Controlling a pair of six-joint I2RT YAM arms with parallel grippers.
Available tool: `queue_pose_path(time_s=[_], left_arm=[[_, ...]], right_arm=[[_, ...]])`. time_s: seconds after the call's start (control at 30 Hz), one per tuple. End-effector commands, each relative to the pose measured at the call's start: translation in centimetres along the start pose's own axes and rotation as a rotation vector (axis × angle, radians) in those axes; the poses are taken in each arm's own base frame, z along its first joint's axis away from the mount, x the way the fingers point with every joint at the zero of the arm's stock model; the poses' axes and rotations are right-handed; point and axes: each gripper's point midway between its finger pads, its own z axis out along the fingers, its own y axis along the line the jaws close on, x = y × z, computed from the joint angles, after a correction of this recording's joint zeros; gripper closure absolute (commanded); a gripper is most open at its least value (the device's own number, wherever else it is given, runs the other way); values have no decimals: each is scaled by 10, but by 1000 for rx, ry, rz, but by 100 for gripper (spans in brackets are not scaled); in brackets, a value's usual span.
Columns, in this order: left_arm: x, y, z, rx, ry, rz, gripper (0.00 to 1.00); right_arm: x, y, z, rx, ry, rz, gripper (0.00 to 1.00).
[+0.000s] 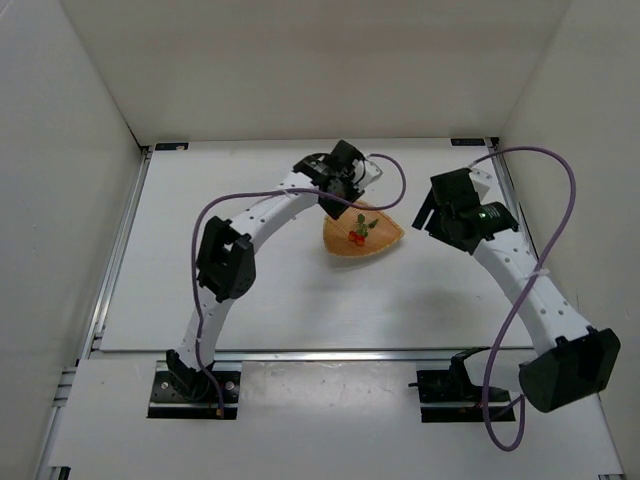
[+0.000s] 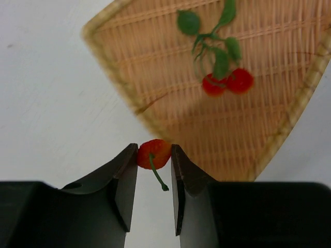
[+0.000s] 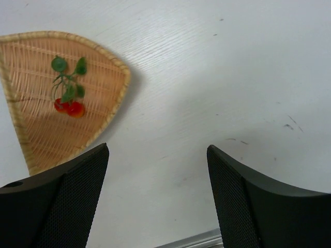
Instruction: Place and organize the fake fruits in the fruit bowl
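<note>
The fruit bowl (image 1: 385, 240) is a tan woven basket at mid-table, also seen in the left wrist view (image 2: 170, 119) and the right wrist view (image 3: 31, 134). A cluster of red fake fruits with green leaves (image 1: 359, 232) (image 2: 227, 80) (image 3: 69, 106) lies inside it. My left gripper (image 2: 154, 155) hangs above the basket's back-left rim (image 1: 335, 205), shut on a single red cherry (image 2: 153, 153) whose thin green stem hangs down between the jaws. My right gripper (image 3: 158, 155) stands open and empty over bare table to the right of the basket (image 1: 432, 215).
White walls enclose the table on three sides. A metal rail (image 1: 300, 352) runs along the near edge, with both arm bases in front of it. Purple cables (image 1: 560, 190) loop off each arm.
</note>
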Motion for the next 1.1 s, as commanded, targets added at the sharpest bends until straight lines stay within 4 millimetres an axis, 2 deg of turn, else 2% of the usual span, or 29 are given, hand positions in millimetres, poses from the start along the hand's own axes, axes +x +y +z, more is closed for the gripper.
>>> queue_pose_path(time_s=[0.0, 0.07, 0.1, 0.13, 0.2, 0.23, 0.27, 0.33, 0.37, 0.43, 0.47, 0.53, 0.57, 0.63, 0.67, 0.7, 0.73, 0.77, 0.83, 0.87, 0.9, 0.93, 0.97, 1.0, 1.07], left_arm=[[-29, -19, 4, 48, -83, 31, 76], [-42, -31, 9, 53, -128, 50, 72], [-44, -31, 12, 52, -128, 59, 59], [-40, -29, 18, 40, -113, 59, 54], [-44, -24, 15, 10, -121, 46, 30], [-52, -17, -1, -15, -150, 42, 9], [-52, -15, -7, -27, -153, 40, 0], [-55, -5, -26, -73, -172, 34, 0], [-55, 10, -47, -149, -184, 23, 0], [-51, 27, -73, -243, -192, 7, 0], [-39, 61, -102, -343, -192, -40, 0], [-18, 95, -130, -429, -184, -107, 0], [12, 131, -155, -517, -160, -183, 0], [57, 160, -177, -592, -84, -254, 0], [84, 170, -205, -631, -58, -290, 0], [133, 190, -210, -686, 42, -366, 0], [159, 195, -220, -707, 74, -417, 0], [214, 200, -238, -754, 141, -511, 0], [268, 195, -251, -786, 209, -595, 0], [318, 178, -258, -801, 276, -664, 0], [340, 167, -259, -808, 308, -693, 0], [360, 155, -260, -813, 336, -718, 0], [371, 141, -269, -832, 307, -741, 0], [399, 118, -257, -794, 373, -765, 0], [413, 94, -261, -804, 352, -801, 0]], right_arm=[[-5, -33, -20, 81, -63, 55, 19], [-5, -41, -25, 94, -70, 61, 19], [-5, -44, -31, 86, -80, 67, 19], [-3, -47, -34, 90, -74, 64, 18], [-4, -49, -39, 82, -84, 69, 13], [-2, -51, -40, 88, -77, 55, 6], [-3, -52, -42, 82, -84, 47, 2], [2, -50, -43, 68, -59, 24, 0], [6, -51, -44, 65, -39, -2, 0], [9, -50, -46, 47, -12, -12, 0], [11, -48, -49, 23, -3, -33, 0], [23, -40, -54, -56, 42, -51, 0], [27, -40, -54, -73, 49, -42, 0], [36, -40, -53, -97, 64, -41, 0], [39, -42, -53, -94, 67, -43, 0], [44, -44, -50, -93, 69, -34, 0], [49, -45, -48, -93, 85, -38, 0], [45, -44, -48, -101, 64, -8, 0], [45, -41, -45, -128, 43, 12, 0], [44, -40, -45, -139, 29, 17, 0], [45, -37, -44, -152, 32, 34, 0], [45, -35, -44, -160, 23, 48, 0], [43, -35, -40, -160, 15, 77, 0], [43, -33, -37, -157, 18, 76, 0], [43, -28, -35, -172, 32, 87, 0]])
